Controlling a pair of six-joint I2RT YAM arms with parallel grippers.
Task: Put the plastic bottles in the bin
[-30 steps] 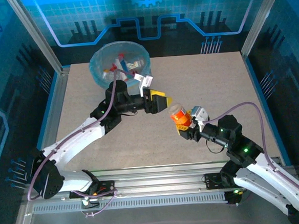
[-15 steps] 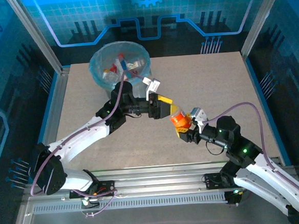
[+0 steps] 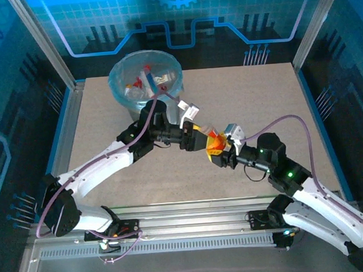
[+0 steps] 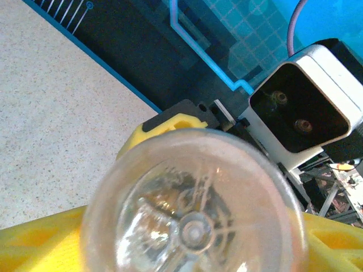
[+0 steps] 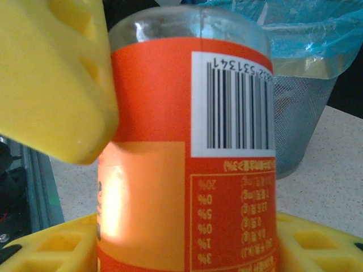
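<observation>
Holding one orange bottle (image 3: 214, 145), right claw (image 3: 220, 151); left claw (image 3: 203, 137) around it; one bin (image 3: 113, 79)

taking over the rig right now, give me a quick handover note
right tool: shut on the orange bottle, held between the two arms.
left tool: jaws around that bottle's base; whether it grips is unclear.
bin: far left of the table, several bottles inside.
Done: those bottles are binned.
Left: finish the hand-over, then drop the orange bottle in the bin.
</observation>
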